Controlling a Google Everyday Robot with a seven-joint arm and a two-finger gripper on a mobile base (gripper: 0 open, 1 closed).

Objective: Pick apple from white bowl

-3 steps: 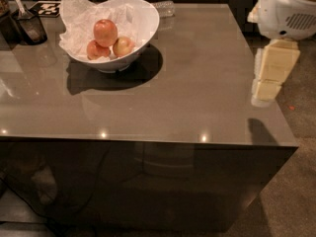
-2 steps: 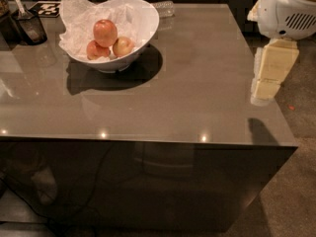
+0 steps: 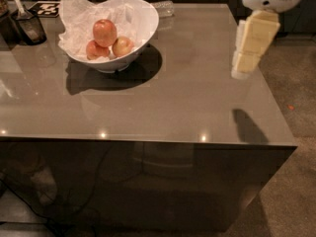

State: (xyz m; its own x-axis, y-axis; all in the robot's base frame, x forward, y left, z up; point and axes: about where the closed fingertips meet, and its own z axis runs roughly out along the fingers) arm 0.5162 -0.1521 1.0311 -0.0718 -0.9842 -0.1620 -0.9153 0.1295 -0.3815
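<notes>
The white bowl (image 3: 143, 19) stands at the back left of the grey table, lined with crumpled white paper. Three apples lie in it. The apple (image 3: 104, 32), the largest, pinkish orange-red, sits on top. A smaller deeper-red apple (image 3: 93, 49) lies below it to the left and a yellow-patched apple (image 3: 123, 46) to the right. My gripper (image 3: 243, 68) hangs over the table's right side, pointing down, far to the right of the bowl and holding nothing.
A dark cup with a utensil (image 3: 28, 23) stands at the far left. A clear plastic item (image 3: 164, 7) lies behind the bowl. The table's right edge (image 3: 279, 107) drops to carpet floor.
The view has not shifted: the bowl and table sit in the same place in the picture. The gripper has risen a little and its arm is further up in the frame.
</notes>
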